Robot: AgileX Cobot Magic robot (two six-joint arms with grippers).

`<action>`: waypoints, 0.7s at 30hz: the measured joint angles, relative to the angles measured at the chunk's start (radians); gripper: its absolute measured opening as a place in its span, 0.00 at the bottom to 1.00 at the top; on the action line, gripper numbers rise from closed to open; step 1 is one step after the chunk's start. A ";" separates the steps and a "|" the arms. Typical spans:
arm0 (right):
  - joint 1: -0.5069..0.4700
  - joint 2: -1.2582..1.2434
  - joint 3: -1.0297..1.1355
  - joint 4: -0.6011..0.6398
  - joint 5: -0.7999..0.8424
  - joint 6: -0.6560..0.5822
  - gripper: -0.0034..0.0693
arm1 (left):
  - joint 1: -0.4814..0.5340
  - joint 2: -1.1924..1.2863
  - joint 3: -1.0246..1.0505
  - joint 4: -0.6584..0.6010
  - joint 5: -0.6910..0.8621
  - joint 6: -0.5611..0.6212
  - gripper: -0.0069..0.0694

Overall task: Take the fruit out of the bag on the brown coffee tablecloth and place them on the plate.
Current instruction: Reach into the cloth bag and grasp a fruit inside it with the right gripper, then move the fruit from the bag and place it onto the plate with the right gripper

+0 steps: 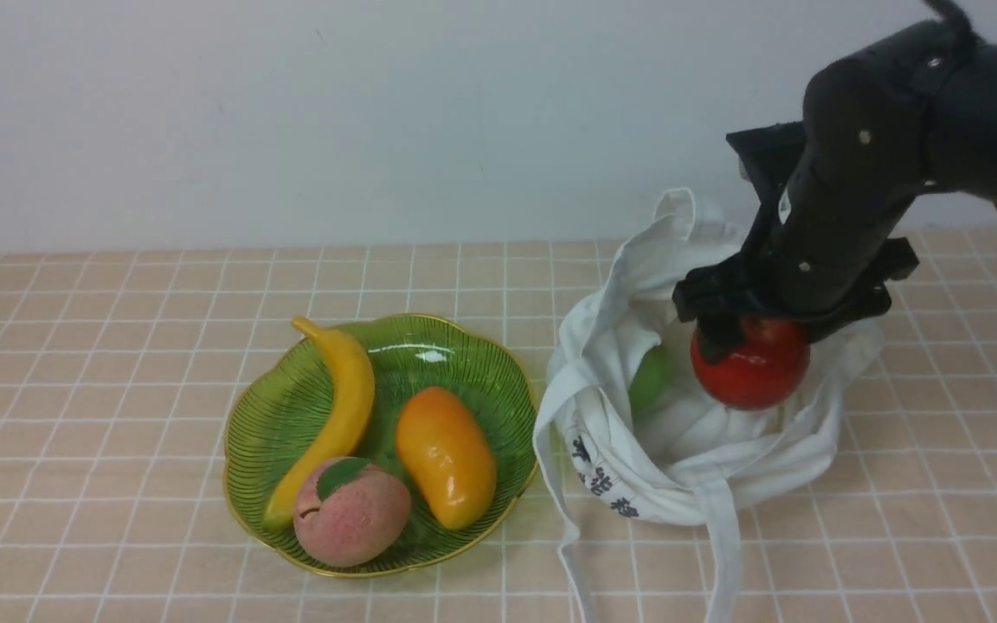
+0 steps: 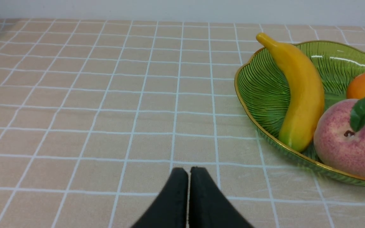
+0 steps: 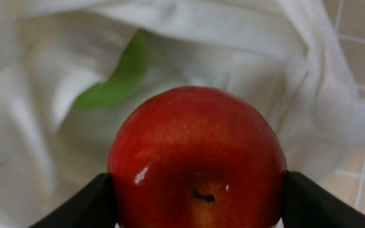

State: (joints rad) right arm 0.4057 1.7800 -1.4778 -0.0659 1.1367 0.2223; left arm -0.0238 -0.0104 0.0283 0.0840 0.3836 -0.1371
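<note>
Red apple (image 3: 198,142) | between right gripper's (image 3: 198,196) fingertips, touching both

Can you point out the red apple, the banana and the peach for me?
Red apple (image 3: 198,136): right wrist view, its upper side.
Banana (image 1: 351,389): front view, the middle of its curve.
Peach (image 1: 351,523): front view, its pink skin below the leaf.

On the brown tablecloth (image 1: 100,415) lie a green plate (image 1: 243,441) and white bag (image 1: 767,467)
</note>
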 joint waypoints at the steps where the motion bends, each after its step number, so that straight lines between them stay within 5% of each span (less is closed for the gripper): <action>1: 0.000 -0.015 0.000 0.023 0.007 -0.016 0.88 | 0.000 0.000 0.000 0.000 0.000 0.000 0.08; 8: 0.016 -0.115 0.000 0.369 -0.040 -0.240 0.88 | 0.000 0.000 0.000 0.000 0.000 0.000 0.08; 11: 0.075 -0.104 0.000 0.575 -0.153 -0.428 0.88 | 0.000 0.000 0.000 0.000 0.000 0.000 0.08; 21: 0.240 0.095 0.001 0.707 -0.471 -0.659 0.88 | 0.000 0.000 0.000 0.000 0.000 0.000 0.08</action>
State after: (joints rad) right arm 0.6455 1.8753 -1.4767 0.6407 0.6659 -0.4364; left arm -0.0238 -0.0104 0.0283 0.0840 0.3836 -0.1371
